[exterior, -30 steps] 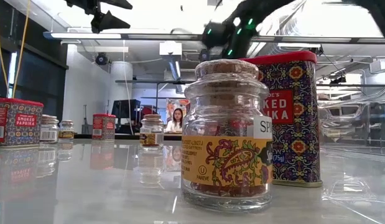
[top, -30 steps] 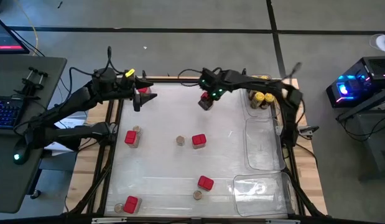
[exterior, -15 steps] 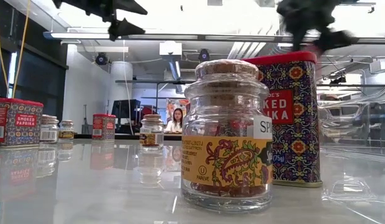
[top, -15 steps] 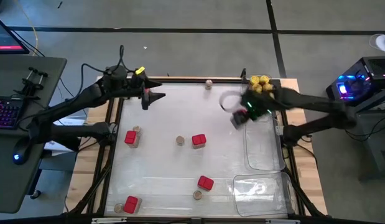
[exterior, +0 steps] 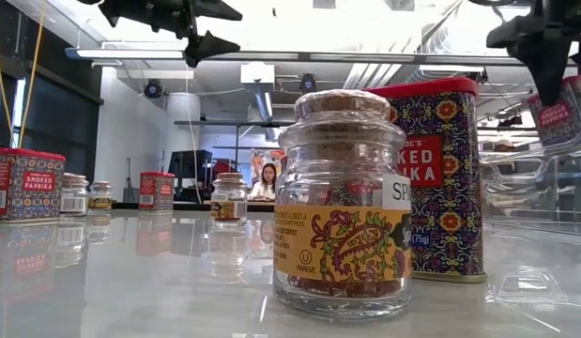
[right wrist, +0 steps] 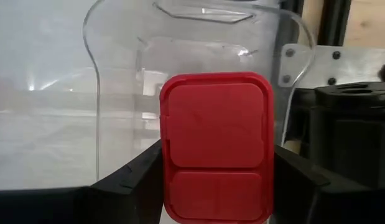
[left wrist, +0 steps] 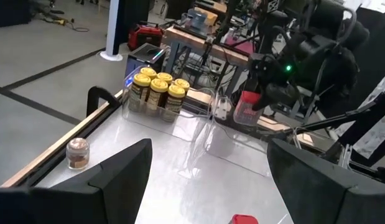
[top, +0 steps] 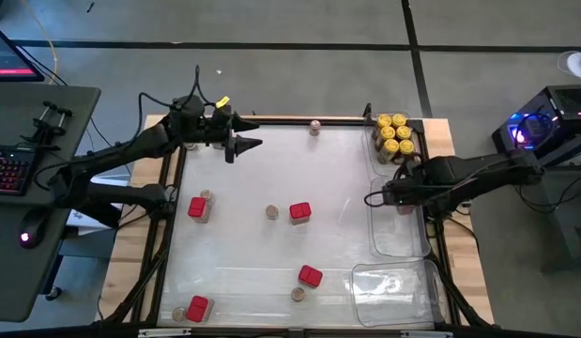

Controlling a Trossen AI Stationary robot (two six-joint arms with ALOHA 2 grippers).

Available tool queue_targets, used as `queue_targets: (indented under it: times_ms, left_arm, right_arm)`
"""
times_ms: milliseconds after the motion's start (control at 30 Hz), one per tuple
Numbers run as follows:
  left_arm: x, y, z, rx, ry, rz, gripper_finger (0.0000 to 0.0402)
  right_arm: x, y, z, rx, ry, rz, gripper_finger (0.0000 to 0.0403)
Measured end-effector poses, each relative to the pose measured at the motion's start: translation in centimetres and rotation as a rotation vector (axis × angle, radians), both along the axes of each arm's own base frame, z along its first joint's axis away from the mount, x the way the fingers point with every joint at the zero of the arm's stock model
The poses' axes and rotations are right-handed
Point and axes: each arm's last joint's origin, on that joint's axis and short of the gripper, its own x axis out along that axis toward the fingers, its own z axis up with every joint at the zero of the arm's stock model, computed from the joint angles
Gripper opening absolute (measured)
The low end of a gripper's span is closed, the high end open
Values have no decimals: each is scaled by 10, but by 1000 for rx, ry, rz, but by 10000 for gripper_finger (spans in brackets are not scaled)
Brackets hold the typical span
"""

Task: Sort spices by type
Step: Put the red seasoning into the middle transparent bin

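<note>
While the left gripper hangs spread and empty above the table's far edge, the right gripper pinches a red tin over the middle clear tray

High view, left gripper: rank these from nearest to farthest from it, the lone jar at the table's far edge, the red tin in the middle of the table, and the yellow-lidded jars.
From the left gripper:
1. Lone jar, on the far edge, middle.
2. Red tin, centre of the table.
3. Yellow-lidded jars, far right corner, in a clear tray.
</note>
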Motion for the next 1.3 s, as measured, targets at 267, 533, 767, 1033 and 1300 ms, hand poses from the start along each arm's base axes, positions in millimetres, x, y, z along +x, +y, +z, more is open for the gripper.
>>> queue_targets:
  times_ms: [267, 533, 767, 1033, 1300]
  left_arm:
    - [0, 0, 0, -1, -1, 0, 303]
    - [0, 0, 0, -4, -1, 1, 303]
    - [0, 0, 0, -25, -3, 5, 303]
    - [0, 0, 0, -25, -3, 5, 303]
    - [0, 0, 0, -25, -3, 5, 303]
  right_arm:
    - [-6, 0, -42, 63, 115, -63, 212]
    - [-8, -8, -69, -8, 137, -112, 212]
    - [-10, -15, -72, -74, 150, -124, 212]
    - [-10, -19, -72, -64, 153, -138, 212]
    - [-3, -22, -73, -44, 94, -171, 311]
